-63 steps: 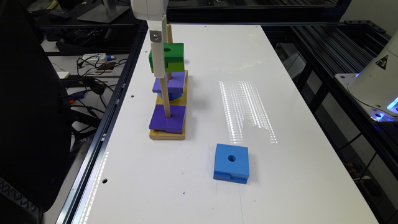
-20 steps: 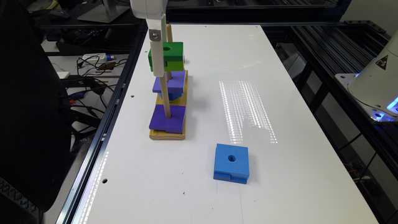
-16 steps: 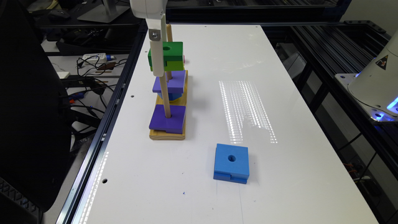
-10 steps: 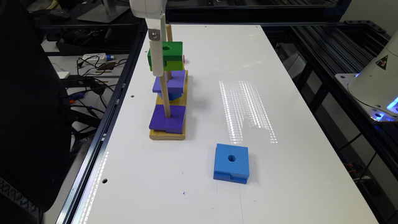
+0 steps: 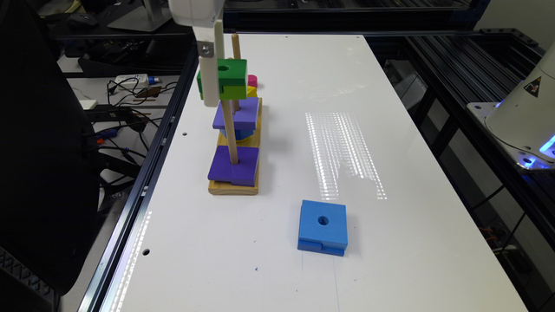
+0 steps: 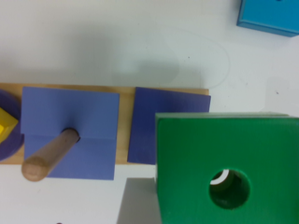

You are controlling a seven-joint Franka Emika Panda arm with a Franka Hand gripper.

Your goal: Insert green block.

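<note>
A green block (image 5: 225, 80), upper left of the exterior view, hangs above a wooden base (image 5: 234, 187) with pegs and purple blocks (image 5: 233, 165) on a white table (image 5: 390, 242). The tool (image 5: 214, 65) is clamped on its sides. It looks stiff, light and chunky; flat sides suit gripping, hole left clear.

Bright overhead light leaves striped glare on the white table (image 5: 390, 130); the wrist view looks slightly soft.
</note>
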